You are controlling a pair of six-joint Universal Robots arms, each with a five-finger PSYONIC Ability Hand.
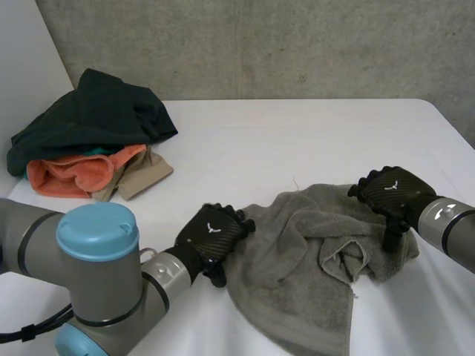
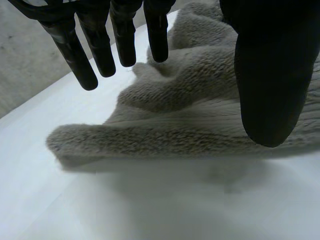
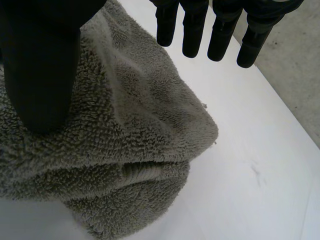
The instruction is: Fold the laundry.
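Note:
A grey-green towel (image 1: 312, 267) lies crumpled on the white table (image 1: 297, 141), toward the front right. My left hand (image 1: 211, 236) hovers at the towel's left edge. In the left wrist view its fingers (image 2: 100, 47) and thumb (image 2: 267, 75) hang straight and apart above the towel's edge (image 2: 165, 135), holding nothing. My right hand (image 1: 390, 194) is over the towel's right end. Its fingers (image 3: 220, 30) and thumb (image 3: 42, 75) are spread above a bunched fold of the towel (image 3: 125, 145), with no grip on it.
A heap of laundry sits at the table's back left: a dark green garment (image 1: 96, 119) on top of an orange cloth (image 1: 74, 174) and a tan piece (image 1: 141, 176). A concrete wall (image 1: 297, 44) rises behind the table.

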